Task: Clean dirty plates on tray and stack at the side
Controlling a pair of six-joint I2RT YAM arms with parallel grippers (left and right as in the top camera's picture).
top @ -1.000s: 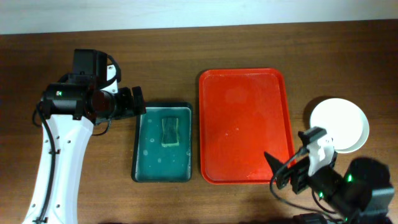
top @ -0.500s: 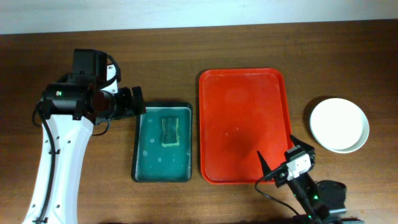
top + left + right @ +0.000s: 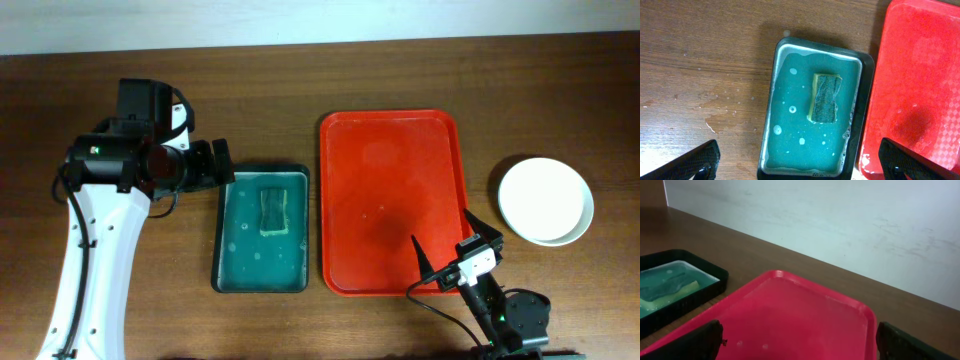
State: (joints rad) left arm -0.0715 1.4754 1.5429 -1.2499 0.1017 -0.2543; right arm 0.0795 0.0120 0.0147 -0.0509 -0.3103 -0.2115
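Note:
The red tray (image 3: pixel 392 200) lies mid-table with nothing on it; it also shows in the left wrist view (image 3: pixel 920 85) and the right wrist view (image 3: pixel 800 320). White plates (image 3: pixel 546 200) sit stacked on the table right of the tray; how many I cannot tell. My right gripper (image 3: pixel 444 254) is open and empty at the tray's near right corner, its fingertips wide apart in the right wrist view (image 3: pixel 800 342). My left gripper (image 3: pixel 222 163) is open and empty at the far left corner of the teal basin, its fingertips spread in the left wrist view (image 3: pixel 805 162).
A dark teal basin (image 3: pixel 262 228) with soapy water holds a yellow-green sponge (image 3: pixel 273 211) left of the tray; both show in the left wrist view, basin (image 3: pixel 790 115) and sponge (image 3: pixel 825 98). A pale wall (image 3: pixel 840 225) runs behind the table.
My right arm has come down, shifting slightly away from the plates, and now sits at the tray's near right corner. The left arm has not moved.

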